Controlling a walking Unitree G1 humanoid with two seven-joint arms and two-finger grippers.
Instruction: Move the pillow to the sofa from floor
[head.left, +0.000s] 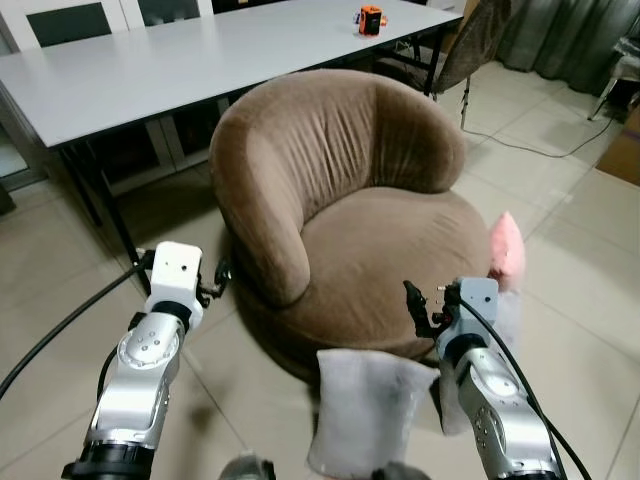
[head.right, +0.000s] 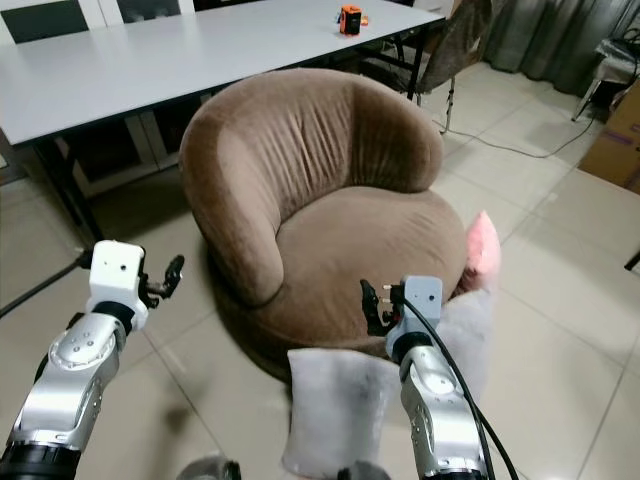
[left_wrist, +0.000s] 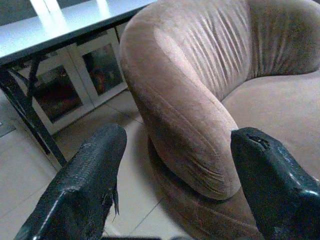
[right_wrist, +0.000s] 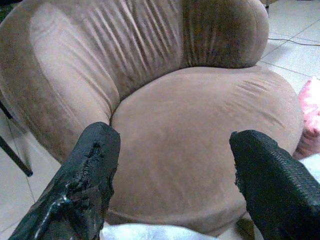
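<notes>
Facing the brown sofa (head.left: 350, 220), eye views: white pillow (head.left: 365, 410) on the floor against its base. Left wrist: left end effector (left_wrist: 175, 185) spread wide, empty. Right wrist: right end effector (right_wrist: 172, 185) likewise, probably readying a grasp.

Head views are evenly and fairly brightly lit w/ soft, diffuse light; a pale sheen is seen on the table (head.left: 200, 60) top, and soft shadow is cast under it and around the base of the sofa (head.left: 340, 210). Detail is kept sharp at centre, but the nearest white pillow (head.left: 365, 410) and the bottom edge are slightly smeared/out of focus. Wrist views are dimmer & grainier w/ a cool cast; the left gripper (left_wrist: 180, 190) and right gripper (right_wrist: 175, 190) fingers are rendered as dark, soft-edged blobs up close, and glare is caught on the tabletop.
</notes>
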